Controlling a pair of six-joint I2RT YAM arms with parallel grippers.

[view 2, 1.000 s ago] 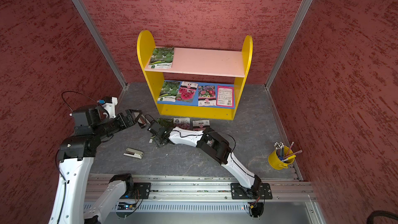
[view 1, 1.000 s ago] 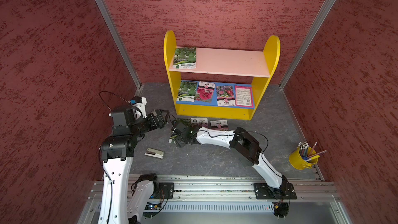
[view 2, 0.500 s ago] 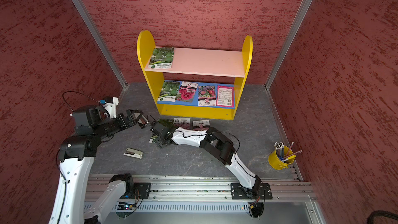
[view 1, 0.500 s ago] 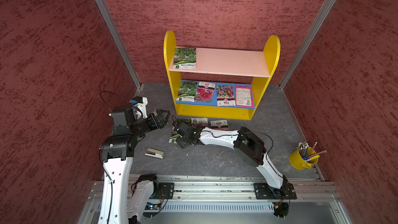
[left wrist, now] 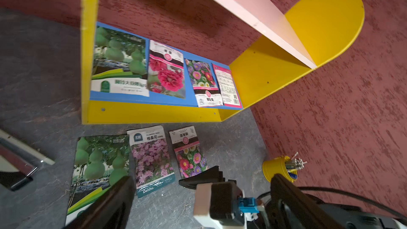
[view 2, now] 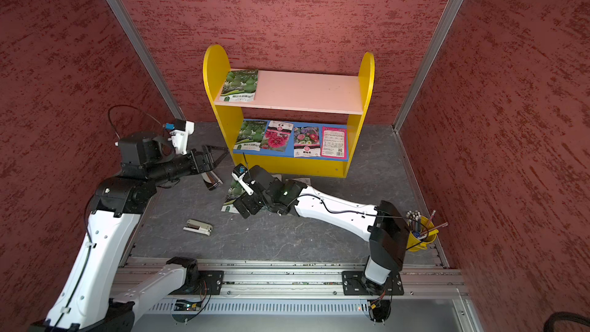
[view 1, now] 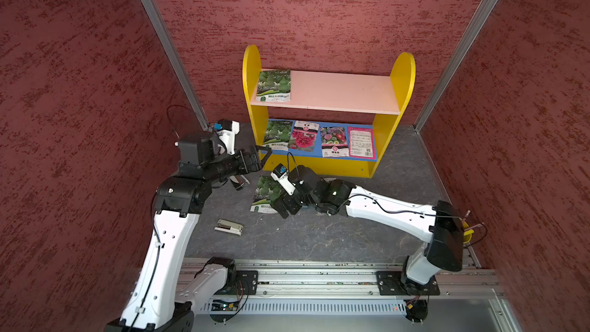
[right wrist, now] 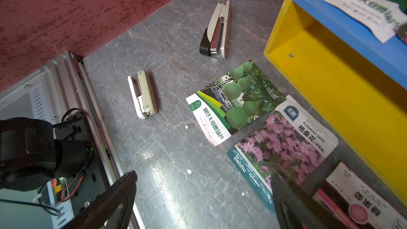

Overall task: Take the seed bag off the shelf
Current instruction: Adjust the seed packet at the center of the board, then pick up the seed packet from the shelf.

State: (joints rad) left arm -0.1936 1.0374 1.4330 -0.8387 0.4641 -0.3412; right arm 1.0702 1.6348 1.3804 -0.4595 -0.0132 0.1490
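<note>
Red textured walls enclose a grey marbled tabletop; a gourd seed bag lies flat just before the yellow shelf, under the right gripper, which, like the left gripper, gapes empty.

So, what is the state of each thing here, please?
Yellow two-tier wooden shelf: upright, five seed bags on it.
Green gourd seed bag on grey floor: flat, not held.
Left gripper: open, empty.
Right gripper: open, empty.
Small white stapler: closed, lying flat.
Yellow plastic cup: upright, holding pens.
</note>
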